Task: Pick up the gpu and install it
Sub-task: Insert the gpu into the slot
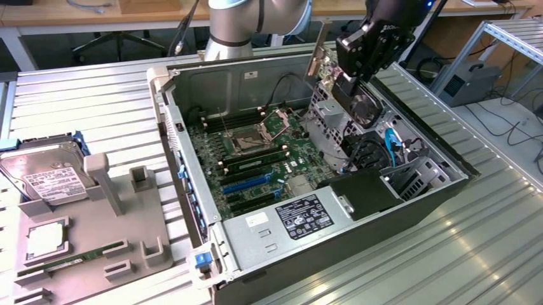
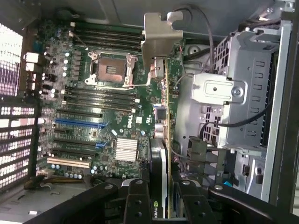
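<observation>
My gripper (image 1: 355, 70) hangs above the open computer case (image 1: 182, 152), shut on the gpu (image 1: 363, 105). The card sits on edge, black cooler face toward the exterior view's left, and its long silver bracket (image 1: 322, 51) stands up behind. In the wrist view the gpu (image 2: 160, 154) appears edge-on between my black fingers (image 2: 138, 203), with the silver bracket (image 2: 161, 35) at its far end. It hovers over the strip between the green motherboard (image 2: 112, 100) and the drive cage (image 2: 243, 88). The blue and black expansion slots (image 2: 77, 123) lie off to the side of the card.
A grey fixture tray (image 1: 93, 235) at the exterior view's left carries a silver hard drive (image 1: 47, 171) and a narrow green memory stick (image 1: 60, 262). The power supply (image 1: 288, 222) fills the case's near end. Cables (image 1: 392, 143) run by the drive cage. The arm's base (image 1: 246, 25) stands behind the case.
</observation>
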Available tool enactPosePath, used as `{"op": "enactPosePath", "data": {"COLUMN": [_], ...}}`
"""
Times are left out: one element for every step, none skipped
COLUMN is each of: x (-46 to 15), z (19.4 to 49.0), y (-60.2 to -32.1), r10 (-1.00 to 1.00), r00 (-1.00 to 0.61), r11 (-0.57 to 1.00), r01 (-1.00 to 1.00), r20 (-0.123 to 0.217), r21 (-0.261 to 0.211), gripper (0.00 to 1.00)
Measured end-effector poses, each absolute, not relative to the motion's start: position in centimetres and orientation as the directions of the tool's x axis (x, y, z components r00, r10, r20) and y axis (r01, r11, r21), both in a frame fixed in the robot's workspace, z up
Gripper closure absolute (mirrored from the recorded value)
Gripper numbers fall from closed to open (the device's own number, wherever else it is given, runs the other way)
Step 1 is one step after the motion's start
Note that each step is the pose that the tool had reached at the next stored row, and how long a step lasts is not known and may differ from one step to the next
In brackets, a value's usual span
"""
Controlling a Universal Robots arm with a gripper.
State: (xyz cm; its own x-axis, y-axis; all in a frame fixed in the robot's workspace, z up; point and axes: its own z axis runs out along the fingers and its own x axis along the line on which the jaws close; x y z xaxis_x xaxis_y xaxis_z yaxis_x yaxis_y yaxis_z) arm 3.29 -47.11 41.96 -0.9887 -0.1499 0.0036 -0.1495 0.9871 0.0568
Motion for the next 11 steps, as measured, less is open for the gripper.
{"op": "enactPosePath", "data": {"x": [3.29,3.29,3.29,3.29,3.29,3.29,3.29,3.29,3.29,3.29,3.29], "z": [41.95,41.94,41.93,41.92,41.91,41.90,41.89,41.88,41.87,41.86,41.85], "y": [-47.11,-47.11,-47.11,-47.11,-47.11,-47.11,-47.11,-47.11,-47.11,-47.11,-47.11], "r10": [-0.168,-0.185,-0.211,-0.236,-0.266,-0.283,-0.323,-0.362,-0.391,-0.432,-0.464], "r00": [-0.986,-0.983,-0.977,-0.972,-0.964,-0.959,-0.946,-0.932,-0.920,-0.902,-0.886], "r11": [0.984,0.981,0.976,0.970,0.963,0.958,0.945,0.931,0.919,0.900,0.884], "r01": [-0.167,-0.184,-0.210,-0.235,-0.265,-0.282,-0.322,-0.361,-0.390,-0.432,-0.463], "r20": [0.004,0.004,0.004,0.004,0.004,0.004,0.004,0.004,0.004,0.004,0.004], "r21": [0.057,0.057,0.057,0.057,0.057,0.057,0.057,0.057,0.057,0.057,0.057], "gripper": [0.73,0.73,0.73,0.73,0.73,0.73,0.73,0.73,0.73,0.73,0.73]}}
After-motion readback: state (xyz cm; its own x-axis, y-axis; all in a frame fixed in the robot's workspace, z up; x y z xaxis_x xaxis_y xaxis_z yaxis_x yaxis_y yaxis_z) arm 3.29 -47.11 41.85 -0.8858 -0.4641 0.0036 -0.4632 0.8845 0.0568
